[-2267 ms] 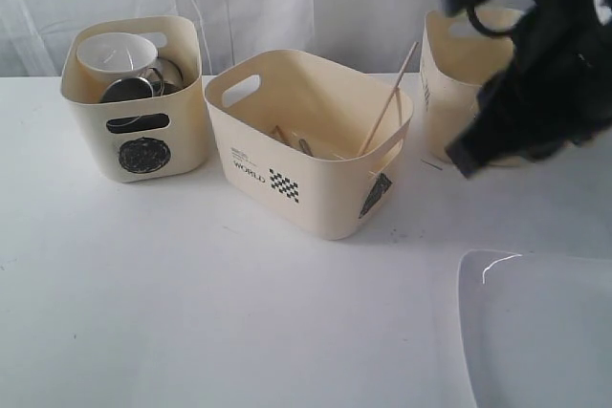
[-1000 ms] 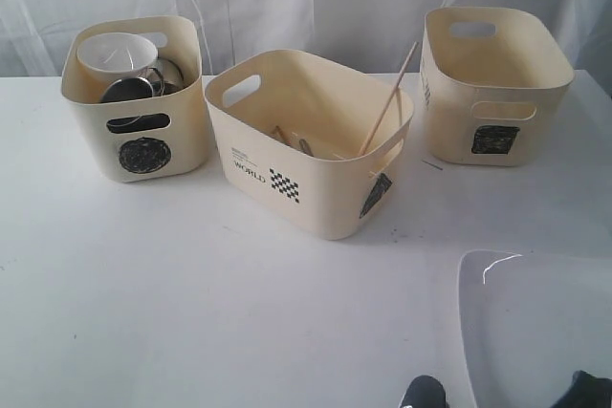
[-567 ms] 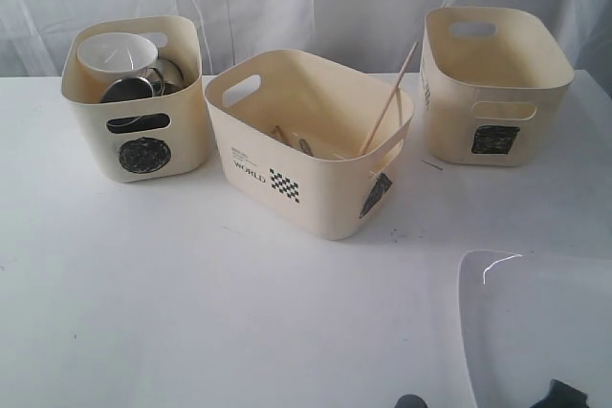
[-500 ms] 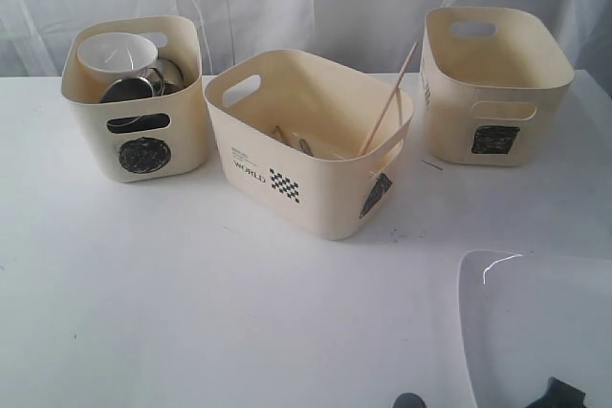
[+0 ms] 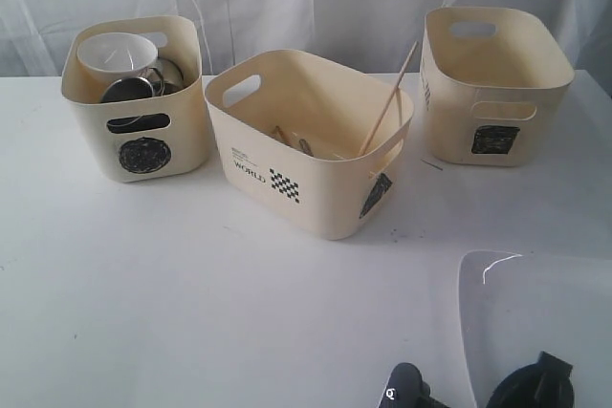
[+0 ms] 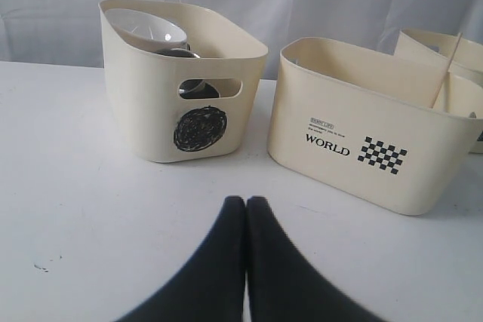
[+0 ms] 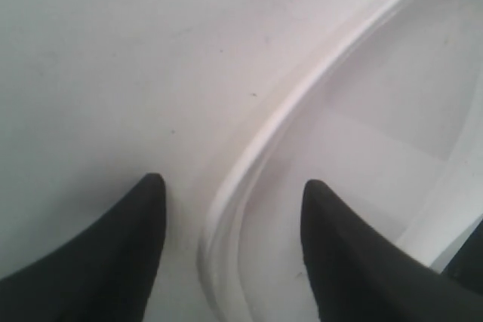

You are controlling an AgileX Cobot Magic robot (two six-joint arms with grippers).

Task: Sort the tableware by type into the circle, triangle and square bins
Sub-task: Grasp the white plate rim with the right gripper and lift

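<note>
The large white square plate [image 5: 540, 317] lies at the table's near right corner. My right gripper [image 5: 469, 394] is open and straddles the plate's left rim [image 7: 226, 209], one finger [image 7: 147, 209] outside on the table and the other over the plate [image 7: 362, 133]. My left gripper [image 6: 245, 201] is shut and empty, well above the table facing the circle bin [image 6: 181, 81]. The circle bin [image 5: 134, 102] holds the small white bowl [image 5: 115, 53] and steel mugs [image 5: 134, 86]. The triangle bin [image 5: 306, 145] holds chopsticks [image 5: 387, 107] and cutlery. The square bin [image 5: 492, 83] stands at the back right.
The three tubs stand in a row along the back of the white table [image 5: 191, 284], with a white curtain behind them. The triangle bin [image 6: 370, 126] carries a "WORLD" print and a checker mark on its side.
The right arm came down from near the square bin to the plate at the near edge. In the last half second its fingers have come further up into the exterior view.
</note>
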